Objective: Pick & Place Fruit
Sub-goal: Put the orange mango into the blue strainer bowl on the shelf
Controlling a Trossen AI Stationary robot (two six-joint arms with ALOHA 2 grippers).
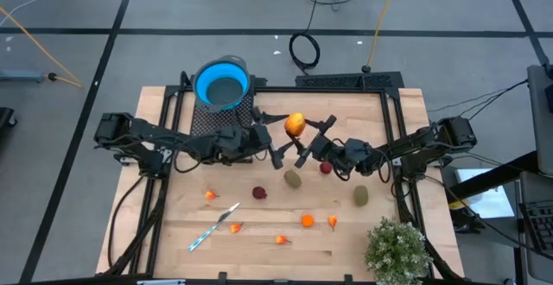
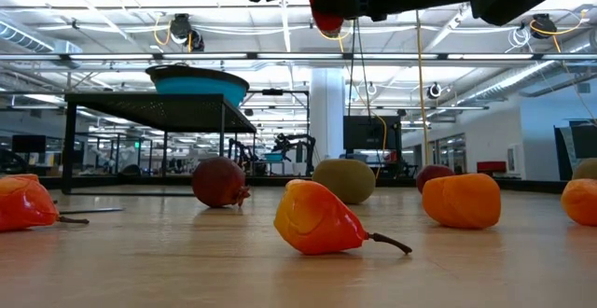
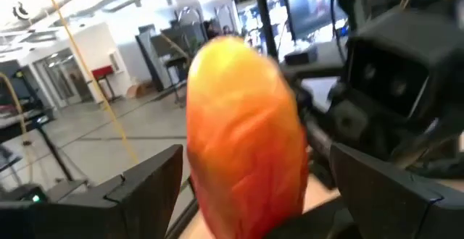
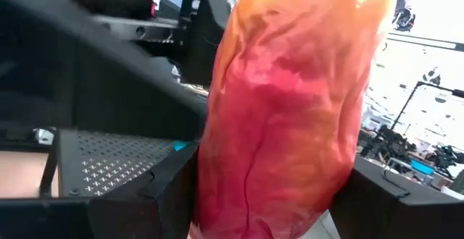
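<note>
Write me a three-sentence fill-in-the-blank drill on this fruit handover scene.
1. The right end effector is shut on the large red-orange ___.
2. The left end effector brackets that fruit with its fingers ___.
3. The bowl on the raised rack is coloured ___.
Missing words: fruit; open; blue.

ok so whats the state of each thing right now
red-orange fruit: held up off the table
right gripper: shut on the red-orange fruit
left gripper: open, fingers either side of that fruit
blue bowl: upright, no fruit showing inside
small fruit: loose on the table
silver-blue stick: lying flat
</note>
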